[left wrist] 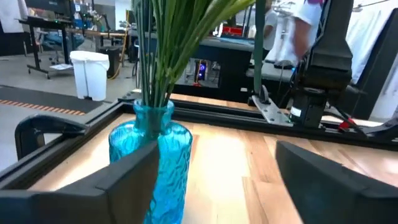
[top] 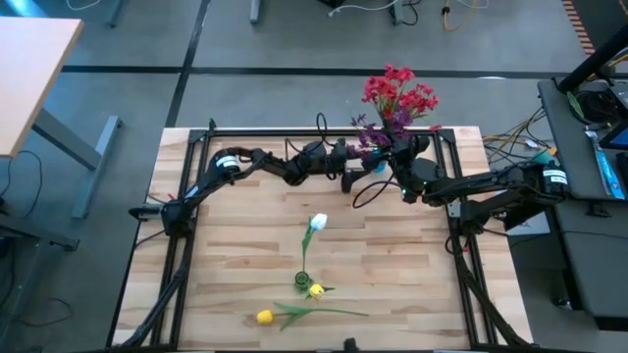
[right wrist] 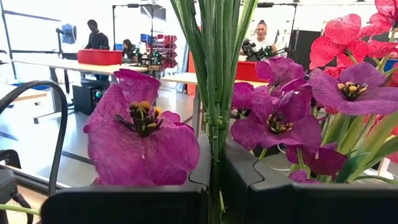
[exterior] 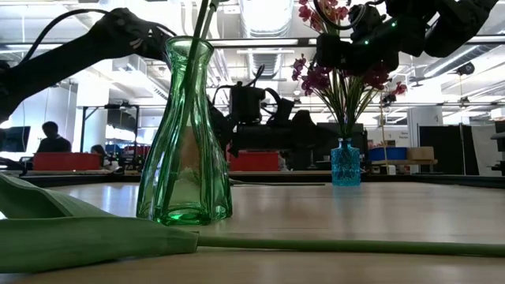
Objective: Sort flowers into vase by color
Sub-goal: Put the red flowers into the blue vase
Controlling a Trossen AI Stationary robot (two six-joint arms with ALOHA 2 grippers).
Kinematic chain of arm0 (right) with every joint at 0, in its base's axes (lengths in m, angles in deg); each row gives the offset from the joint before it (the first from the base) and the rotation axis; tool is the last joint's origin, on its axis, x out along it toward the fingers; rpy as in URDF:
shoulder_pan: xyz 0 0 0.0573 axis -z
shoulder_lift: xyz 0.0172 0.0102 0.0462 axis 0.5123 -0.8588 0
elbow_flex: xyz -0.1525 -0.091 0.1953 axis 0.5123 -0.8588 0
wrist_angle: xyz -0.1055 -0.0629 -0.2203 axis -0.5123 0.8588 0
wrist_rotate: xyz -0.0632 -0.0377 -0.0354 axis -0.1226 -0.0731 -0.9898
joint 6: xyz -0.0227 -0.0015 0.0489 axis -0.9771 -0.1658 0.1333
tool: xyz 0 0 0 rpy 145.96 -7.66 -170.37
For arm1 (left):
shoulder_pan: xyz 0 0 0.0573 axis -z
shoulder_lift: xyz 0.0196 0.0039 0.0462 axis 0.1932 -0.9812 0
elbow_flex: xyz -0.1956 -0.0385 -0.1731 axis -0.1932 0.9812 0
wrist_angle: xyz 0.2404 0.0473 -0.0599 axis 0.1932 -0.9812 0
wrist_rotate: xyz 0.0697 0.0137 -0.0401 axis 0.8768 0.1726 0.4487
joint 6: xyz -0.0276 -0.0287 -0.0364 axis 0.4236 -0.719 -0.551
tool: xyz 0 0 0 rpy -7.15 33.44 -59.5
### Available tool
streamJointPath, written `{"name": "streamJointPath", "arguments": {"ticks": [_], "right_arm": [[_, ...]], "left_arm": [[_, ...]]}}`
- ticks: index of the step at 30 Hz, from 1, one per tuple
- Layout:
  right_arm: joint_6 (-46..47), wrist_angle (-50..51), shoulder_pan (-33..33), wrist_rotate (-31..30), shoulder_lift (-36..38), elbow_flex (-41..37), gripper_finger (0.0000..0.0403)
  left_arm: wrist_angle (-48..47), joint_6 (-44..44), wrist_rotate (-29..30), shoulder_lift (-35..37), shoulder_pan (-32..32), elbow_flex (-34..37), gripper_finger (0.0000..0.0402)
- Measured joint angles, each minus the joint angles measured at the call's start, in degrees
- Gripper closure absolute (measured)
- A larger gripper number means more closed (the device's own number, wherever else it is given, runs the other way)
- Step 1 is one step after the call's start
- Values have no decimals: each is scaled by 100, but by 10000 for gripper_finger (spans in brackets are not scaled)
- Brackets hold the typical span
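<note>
A blue glass vase (left wrist: 149, 149) stands near the table's far edge and holds red flowers (top: 397, 90) and purple flowers (right wrist: 140, 134) on green stems. My right gripper (right wrist: 214, 180) is shut on those stems above the vase. My left gripper (left wrist: 217, 155) is open and level at the vase's body, with the vase close by one finger (left wrist: 124, 180). A green glass vase (exterior: 185, 134) holds a white flower (top: 317, 223). One yellow flower lies on the table near the front; another stands in the green vase. My right gripper pinches the bundle of several green stems (right wrist: 216, 124) between its two fingers, below the blooms. It comes level from the table's right, across the upright stems, whose lower ends stand in the blue vase (exterior: 345, 162). My left gripper: I cannot tell whether its finger touches the blue vase.
A black frame rail (top: 324, 130) runs along the table's far edge just behind the blue vase. A long leaf and stem (exterior: 95, 237) lie across the near table. Bare wood (top: 245, 226) lies between the two vases.
</note>
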State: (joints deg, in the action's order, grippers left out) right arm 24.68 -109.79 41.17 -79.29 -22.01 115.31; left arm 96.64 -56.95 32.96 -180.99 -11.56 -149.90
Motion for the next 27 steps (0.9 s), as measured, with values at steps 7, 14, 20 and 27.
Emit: {"name": "streamJointPath", "arguments": {"ticks": [7, 14, 20, 27], "right_arm": [[-40, 0, 1, 1, 2, -2, 390], [-40, 1, -1, 25, 2, -2, 390], [-38, 19, -1, 25, 2, -2, 390], [-35, 19, -1, 184, 2, -2, 390]], "left_arm": [[-42, 59, 1, 0, 15, -127, 13], [-768, -264, 219, 9, 57, -495, 15], [-1914, -199, 197, 9, 59, -1034, 26], [-2253, 10, 302, 11, 59, -1182, 28]]}}
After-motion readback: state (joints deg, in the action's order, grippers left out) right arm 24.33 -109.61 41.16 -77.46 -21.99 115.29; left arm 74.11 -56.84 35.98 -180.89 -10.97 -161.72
